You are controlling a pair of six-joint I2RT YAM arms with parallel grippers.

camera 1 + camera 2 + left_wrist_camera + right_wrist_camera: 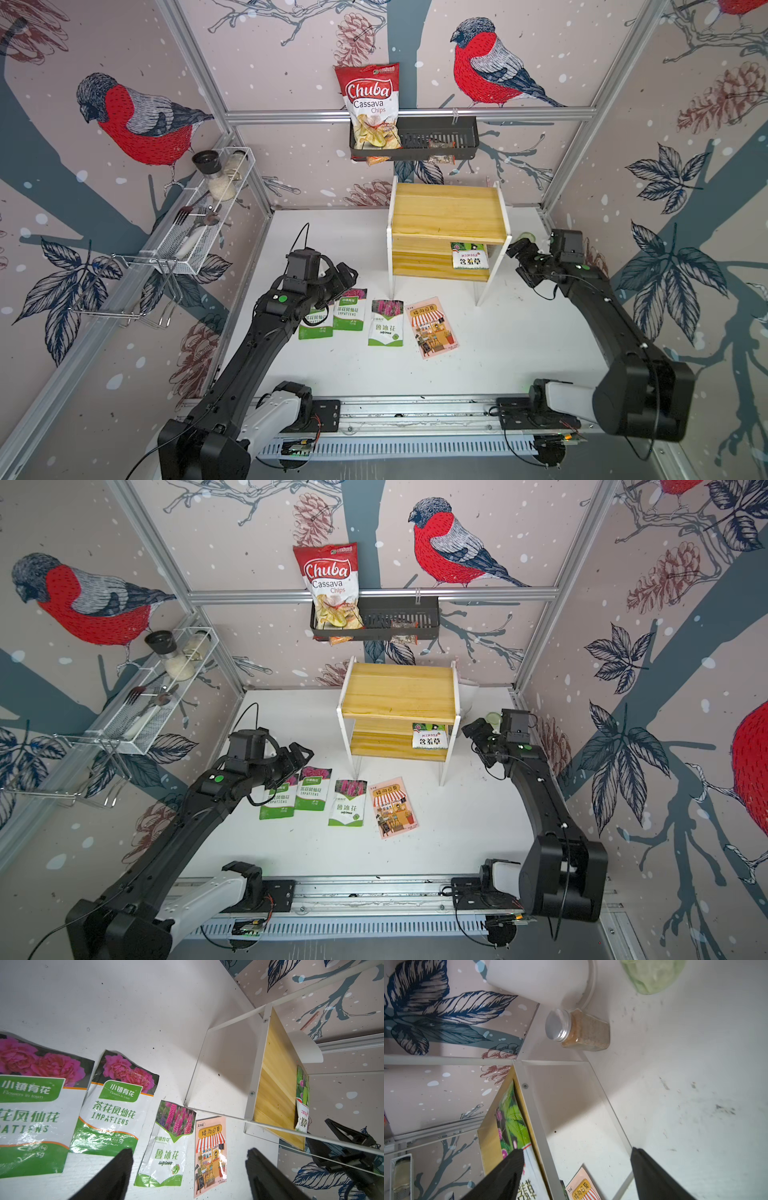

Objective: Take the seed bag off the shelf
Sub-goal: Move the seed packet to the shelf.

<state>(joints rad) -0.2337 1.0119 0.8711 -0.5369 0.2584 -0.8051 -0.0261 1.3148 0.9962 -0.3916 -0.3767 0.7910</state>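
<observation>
The seed bag (469,255) stands propped at the right end of the shelf's (449,216) lower tier, probably why the right pincer (577,1151), spread wide and empty, hovers beside it; the left pincer (190,1151) is equally wide and empty.

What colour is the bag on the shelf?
Seed bag: green with pink flowers, white label; best in right wrist view.

1. left pincer (188,1153): jaws wide apart, angled down and rightward.
2. right pincer (577,1152): jaws wide apart, angled leftward.
</observation>
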